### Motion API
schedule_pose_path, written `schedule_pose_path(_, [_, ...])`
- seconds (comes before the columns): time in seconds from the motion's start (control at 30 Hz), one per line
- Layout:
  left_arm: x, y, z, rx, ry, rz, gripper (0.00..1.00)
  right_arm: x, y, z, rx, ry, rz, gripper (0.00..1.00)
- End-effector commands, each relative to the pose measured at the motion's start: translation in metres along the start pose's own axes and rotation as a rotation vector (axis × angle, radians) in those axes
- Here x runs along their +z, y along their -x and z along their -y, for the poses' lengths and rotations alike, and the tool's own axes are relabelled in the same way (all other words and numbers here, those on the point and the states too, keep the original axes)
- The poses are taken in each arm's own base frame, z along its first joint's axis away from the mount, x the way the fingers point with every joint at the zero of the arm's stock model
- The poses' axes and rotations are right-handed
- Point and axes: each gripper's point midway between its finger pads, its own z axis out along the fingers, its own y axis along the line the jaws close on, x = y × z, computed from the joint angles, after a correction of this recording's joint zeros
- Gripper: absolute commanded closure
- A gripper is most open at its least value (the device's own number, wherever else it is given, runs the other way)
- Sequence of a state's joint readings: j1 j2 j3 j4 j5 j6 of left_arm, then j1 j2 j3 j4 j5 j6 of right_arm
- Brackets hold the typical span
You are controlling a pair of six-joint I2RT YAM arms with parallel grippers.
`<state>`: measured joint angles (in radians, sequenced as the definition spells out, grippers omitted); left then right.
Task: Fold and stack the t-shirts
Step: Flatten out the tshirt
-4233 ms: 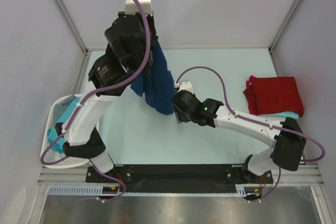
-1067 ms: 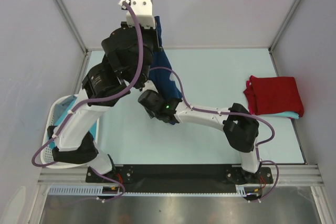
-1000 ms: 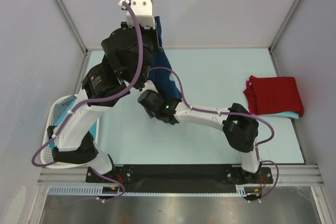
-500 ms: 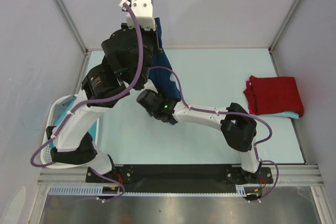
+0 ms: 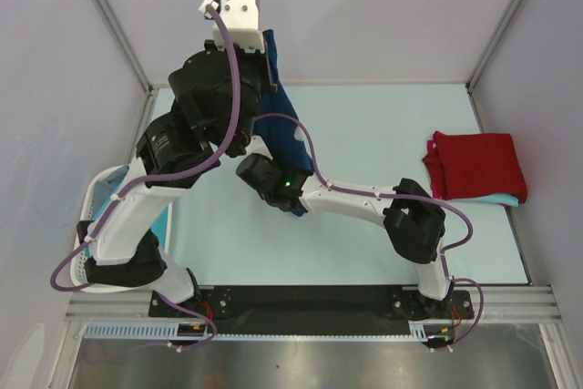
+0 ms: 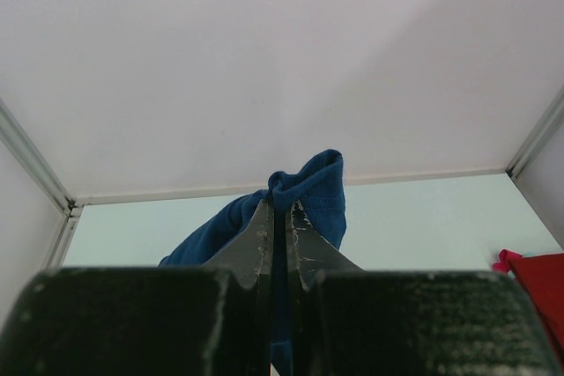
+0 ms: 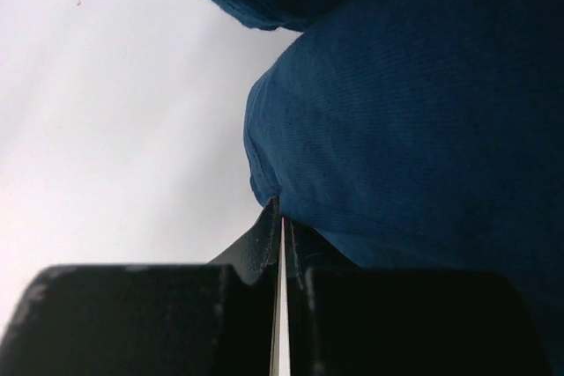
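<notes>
A navy blue t-shirt (image 5: 284,120) hangs over the back left of the table, held by its top edge. My left gripper (image 6: 282,209) is raised high and shut on a bunch of that navy cloth (image 6: 308,187). My right gripper (image 7: 281,202) has reached across under the left arm and is shut, its tips pinching the very edge of the navy shirt's lower hem (image 7: 264,178). A folded red t-shirt (image 5: 478,163) lies on a turquoise one (image 5: 499,199) at the right edge.
A white perforated basket (image 5: 91,199) sits at the left edge, mostly hidden by the left arm, with aqua cloth (image 5: 88,241) in it. Grey enclosure walls and metal posts ring the pale green table (image 5: 383,134). The right arm stretches across the middle.
My right gripper's jaws have closed on the shirt's hem in the last half second. The left arm has shifted slightly toward the front, still holding the shirt.
</notes>
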<state>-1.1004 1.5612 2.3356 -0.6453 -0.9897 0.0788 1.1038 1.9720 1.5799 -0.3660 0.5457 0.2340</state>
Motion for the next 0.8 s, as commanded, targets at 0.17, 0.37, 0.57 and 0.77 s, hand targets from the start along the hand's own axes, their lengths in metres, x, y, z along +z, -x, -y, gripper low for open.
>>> schedule_pose_path(0.17, [-0.010,0.025,-0.012,-0.071,-0.011,0.058,1.00,-0.012,0.026,0.010,0.048,-0.041,0.087,1.00])
schedule_pose_path(0.37, [-0.012,0.027,-0.007,-0.082,-0.031,0.060,1.00,-0.015,0.035,0.016,0.048,-0.054,0.104,0.53])
schedule_pose_path(0.57, [-0.016,0.029,-0.004,-0.087,-0.037,0.061,1.00,-0.023,0.054,0.015,0.058,-0.043,0.142,0.40])
schedule_pose_path(0.77, [-0.020,0.031,0.001,-0.086,-0.048,0.063,1.00,-0.020,0.058,0.014,0.055,-0.041,0.149,0.55])
